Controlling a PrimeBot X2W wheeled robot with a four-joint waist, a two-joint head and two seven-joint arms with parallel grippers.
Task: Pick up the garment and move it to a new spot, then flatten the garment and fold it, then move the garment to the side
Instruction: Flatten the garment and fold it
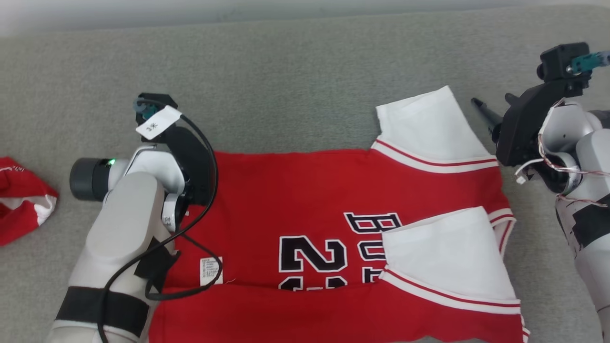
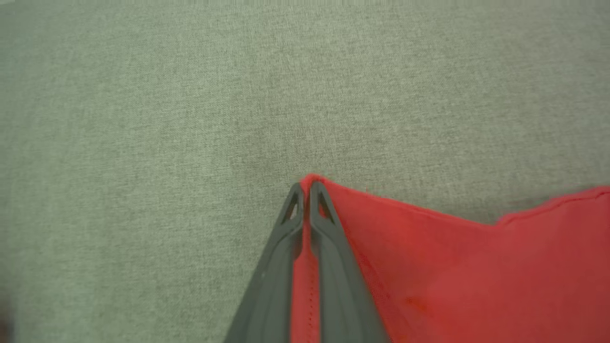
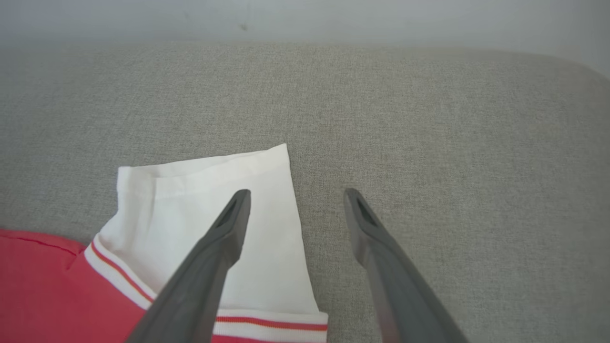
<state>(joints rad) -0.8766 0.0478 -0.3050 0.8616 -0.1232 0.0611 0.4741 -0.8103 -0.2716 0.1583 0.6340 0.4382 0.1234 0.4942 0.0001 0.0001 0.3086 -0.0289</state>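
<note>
Half done at most, judging by the lie of the cloth. Noted grey cloth surface [image 1: 305, 71] bearing everything, with garment [image 1: 295, 200], a red numbered jersey, spread printed side up across its middle and nearer part, body mostly smooth. Judged pick-up and relocation complete, flattening nearly so. Folding begun: nearest long edge apparently turned up over the body so that it lies across the numerals, though hard to confirm; near sleeve [image 1: 443, 247] laid inward across the lettering; far sleeve [image 1: 424, 128] not yet folded, sticking out onto bare surface. Left to do, by estimate: far sleeve in, far edge over, crosswise folds, then transfer to the side. Seen second red cloth bundle [image 1: 21, 200] crumpled at far left, well apart, not in play. Found left gripper [image 2: 306, 188] pinched tight on hem corner [image 2: 312, 180] of the garment at its far left, red fabric visibly sandwiched between the jaws and drawn to a point. Found right gripper [image 3: 298, 193] spread wide, gripping nothing, hovering above the outer edge of the far sleeve, one finger over white cloth, the other over grey surface. Small white care label [image 1: 209, 270] exposed near the left hem, just above the turned-up edge.
</note>
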